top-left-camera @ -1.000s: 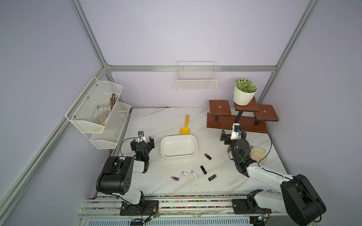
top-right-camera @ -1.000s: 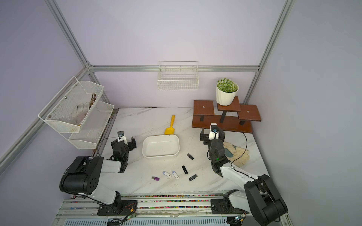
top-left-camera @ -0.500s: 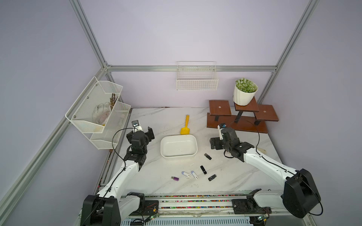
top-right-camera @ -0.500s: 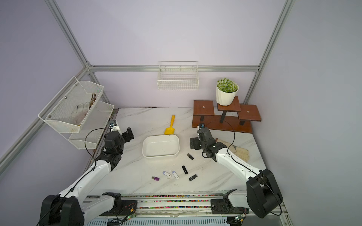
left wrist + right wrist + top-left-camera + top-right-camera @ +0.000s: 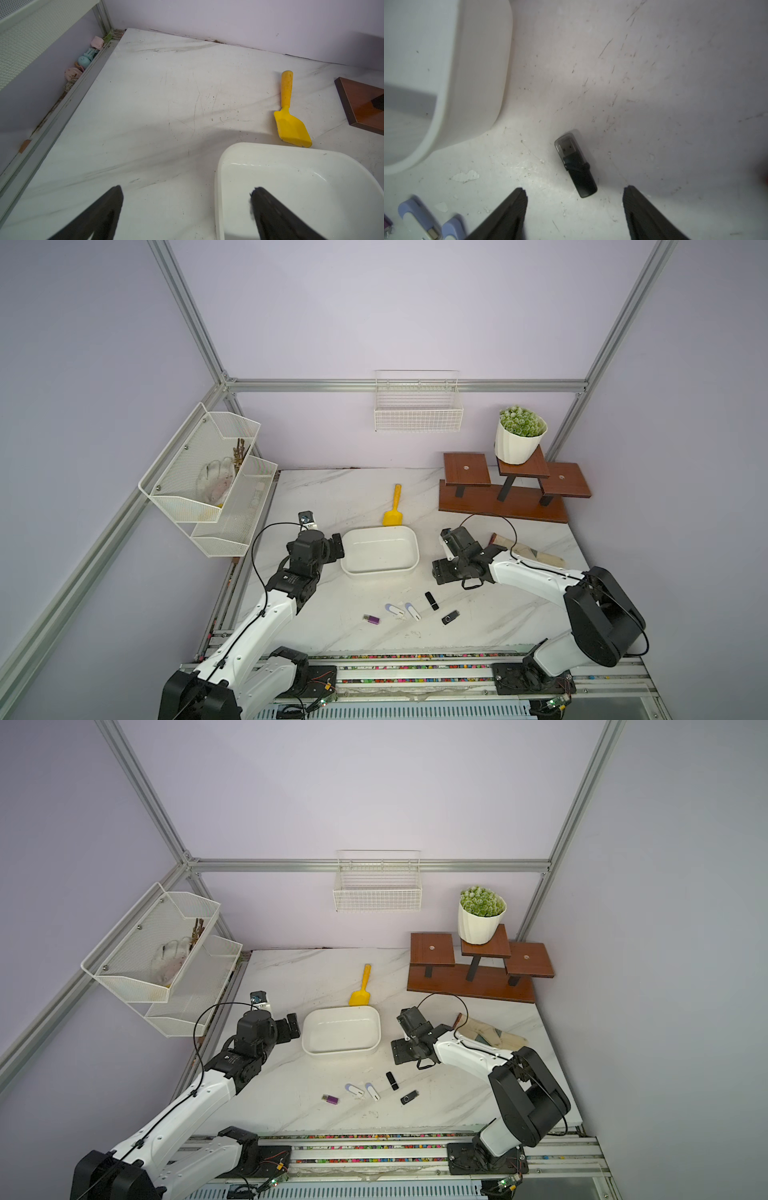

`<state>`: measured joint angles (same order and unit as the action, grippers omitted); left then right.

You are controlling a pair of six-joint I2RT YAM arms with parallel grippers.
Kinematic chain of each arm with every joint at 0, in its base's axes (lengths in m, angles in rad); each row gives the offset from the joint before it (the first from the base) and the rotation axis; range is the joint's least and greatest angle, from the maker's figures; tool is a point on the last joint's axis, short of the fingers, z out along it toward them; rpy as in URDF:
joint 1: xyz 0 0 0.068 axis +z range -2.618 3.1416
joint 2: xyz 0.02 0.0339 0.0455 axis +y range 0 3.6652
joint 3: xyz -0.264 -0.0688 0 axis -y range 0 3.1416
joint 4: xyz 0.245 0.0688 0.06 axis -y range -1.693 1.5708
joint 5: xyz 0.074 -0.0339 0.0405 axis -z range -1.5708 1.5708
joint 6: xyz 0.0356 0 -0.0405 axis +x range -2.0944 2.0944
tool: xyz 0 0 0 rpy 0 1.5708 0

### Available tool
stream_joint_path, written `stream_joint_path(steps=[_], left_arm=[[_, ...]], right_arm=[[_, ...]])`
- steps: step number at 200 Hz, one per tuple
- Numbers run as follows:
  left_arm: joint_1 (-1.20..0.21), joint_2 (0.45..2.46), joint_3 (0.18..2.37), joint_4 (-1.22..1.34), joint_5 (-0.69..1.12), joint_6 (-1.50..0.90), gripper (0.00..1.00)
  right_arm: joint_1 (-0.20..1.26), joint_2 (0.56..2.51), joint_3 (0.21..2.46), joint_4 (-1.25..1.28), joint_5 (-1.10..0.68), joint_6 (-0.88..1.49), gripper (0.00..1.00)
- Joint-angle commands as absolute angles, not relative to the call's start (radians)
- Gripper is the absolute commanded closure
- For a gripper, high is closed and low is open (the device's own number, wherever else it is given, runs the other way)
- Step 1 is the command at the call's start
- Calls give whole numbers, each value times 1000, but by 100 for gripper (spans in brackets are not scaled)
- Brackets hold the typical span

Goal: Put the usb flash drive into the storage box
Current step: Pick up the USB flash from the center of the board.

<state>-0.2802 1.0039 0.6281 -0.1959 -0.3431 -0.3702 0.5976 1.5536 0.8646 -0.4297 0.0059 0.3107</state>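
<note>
Right end effector [image 5: 574, 188] swung down, spread, usb flash drive [image 5: 576, 164] lengthwise ahead, cap [image 5: 566, 143] pointing away

The storage box [image 5: 380, 571] is showing smooth glossy plastic, the desk [image 5: 332, 497] a scuffed marble-look surface, the usb flash drive [image 5: 576, 164] matt black plastic.

The shallow plastic storage box [image 5: 379, 571] is plain white. The marble tabletop [image 5: 332, 497] is white with grey veins. The capped usb flash drive [image 5: 576, 166] is black, its cap smoky and translucent. A slim flash drive [image 5: 395, 610] is white with a lilac cap; a stubby flash drive [image 5: 371, 619] is purple. The plastic scoop [image 5: 392, 516] is yellow, the stepped wooden stand [image 5: 503, 499] reddish brown, the ribbed pot [image 5: 517, 450] white.
</note>
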Motion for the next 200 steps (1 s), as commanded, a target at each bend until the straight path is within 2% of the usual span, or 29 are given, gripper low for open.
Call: stream_joint_path(steps=[1, 127, 131, 200], left_arm=[[-307, 992, 630, -214, -339, -401, 0], [-347, 1002, 632, -243, -378, -413, 0], [-347, 1000, 632, -245, -379, -414, 0], [-353, 989, 634, -261, -379, -417, 0]], right_arm=[[614, 1606, 894, -485, 19, 319, 29], [626, 1742, 1018, -518, 65, 247, 33], [626, 1744, 1022, -524, 67, 247, 38], [626, 1756, 1027, -558, 62, 241, 49]])
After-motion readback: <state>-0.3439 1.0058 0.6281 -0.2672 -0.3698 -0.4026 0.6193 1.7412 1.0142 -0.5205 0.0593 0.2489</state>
